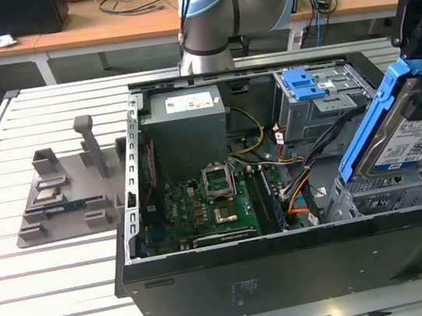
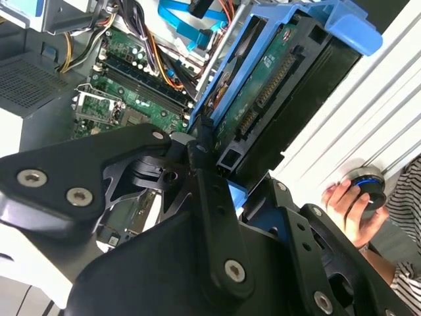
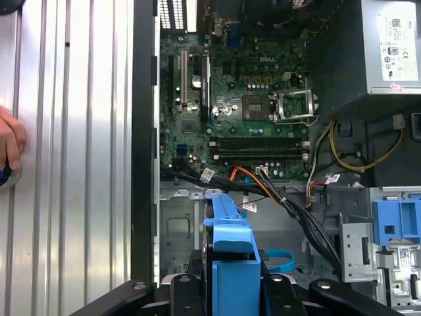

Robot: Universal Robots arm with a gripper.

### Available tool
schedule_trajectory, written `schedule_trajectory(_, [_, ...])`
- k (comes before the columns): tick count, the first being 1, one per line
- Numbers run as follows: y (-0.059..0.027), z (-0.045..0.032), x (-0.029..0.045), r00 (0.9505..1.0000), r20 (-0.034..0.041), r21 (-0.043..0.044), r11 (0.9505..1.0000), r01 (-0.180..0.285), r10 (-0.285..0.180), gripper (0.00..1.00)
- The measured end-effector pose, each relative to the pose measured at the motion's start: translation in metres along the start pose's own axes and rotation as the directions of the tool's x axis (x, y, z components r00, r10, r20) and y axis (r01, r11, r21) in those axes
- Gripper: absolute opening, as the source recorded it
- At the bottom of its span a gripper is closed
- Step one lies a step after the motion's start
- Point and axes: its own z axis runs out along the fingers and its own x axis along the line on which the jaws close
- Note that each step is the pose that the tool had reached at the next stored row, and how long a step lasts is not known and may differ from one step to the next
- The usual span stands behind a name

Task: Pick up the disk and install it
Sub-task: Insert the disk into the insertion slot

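The gripper (image 2: 227,172), made of matte black links studded with round bolts, pinches the disk (image 2: 266,85) by its glossy blue plastic carrier rails. The disk's dark underside shows a connector strip. In the exterior view the flat silver drive hangs tilted above a perforated metal cage (image 1: 393,197) at the right end of the open black computer case (image 1: 289,266). Inside lie a green motherboard (image 1: 202,206) and a boxy grey power supply (image 1: 187,130). A grey moulded holder block (image 1: 67,195) sits on the slatted white table (image 1: 49,295). A person's hand (image 2: 345,201) rests on the slats.
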Motion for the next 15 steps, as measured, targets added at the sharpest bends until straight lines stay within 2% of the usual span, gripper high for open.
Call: schedule_trajectory(15, [-0.0048, 0.0217, 0.0004, 1.0, -0.0008, -0.0001, 1.0, 0.0, 0.0, 0.37])
